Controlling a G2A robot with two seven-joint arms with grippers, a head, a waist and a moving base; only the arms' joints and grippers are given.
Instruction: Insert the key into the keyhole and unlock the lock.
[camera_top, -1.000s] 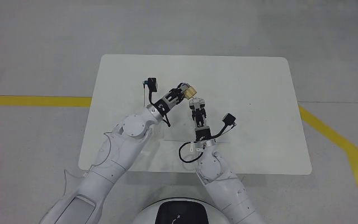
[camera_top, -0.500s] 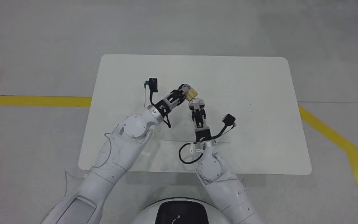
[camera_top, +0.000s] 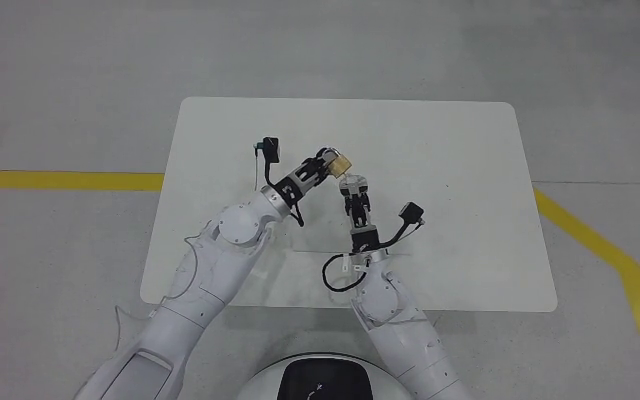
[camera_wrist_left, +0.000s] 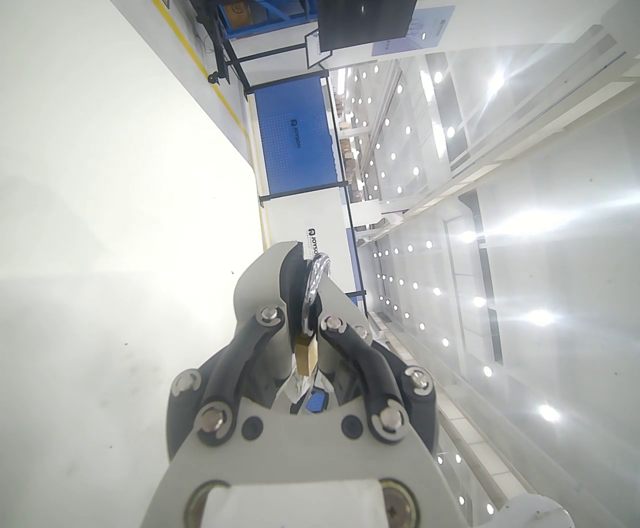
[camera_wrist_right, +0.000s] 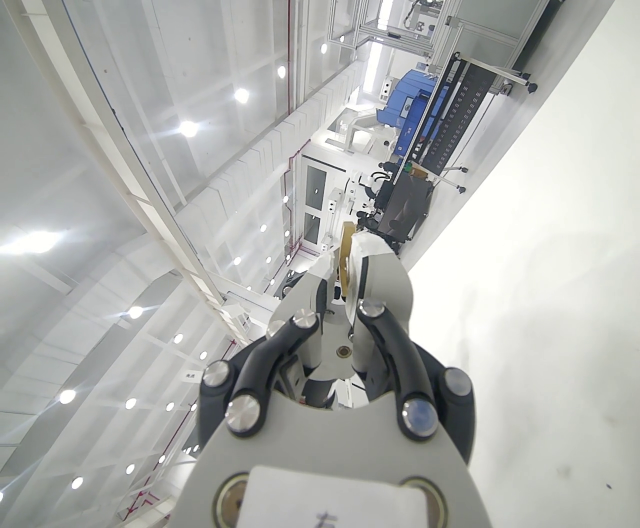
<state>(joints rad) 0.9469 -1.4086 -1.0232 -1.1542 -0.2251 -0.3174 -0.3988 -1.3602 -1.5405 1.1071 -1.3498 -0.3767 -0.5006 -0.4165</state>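
Two grippers meet over the white table (camera_top: 460, 200), lock and key close together.
The left gripper (camera_top: 328, 168) is clamped on the brass lock (camera_top: 341, 161), held above the table's middle. The right gripper (camera_top: 351, 186), just beside it, pinches a thin brass piece (apparently the key (camera_wrist_right: 344, 260)). Both pick-ups look done. Whether the key has entered the keyhole cannot be told, so insertion, probably, and the unlocking turn are still to do.

Beyond the small brass padlock (camera_top: 342, 161), the white rectangular tabletop (camera_top: 450, 150) lies open to its far edge and either side. On the padlock's near side the left gripper (camera_top: 328, 164) clamping it and the right gripper (camera_top: 352, 184), pinching a flat brass key (camera_wrist_right: 344, 252), crowd the approach.
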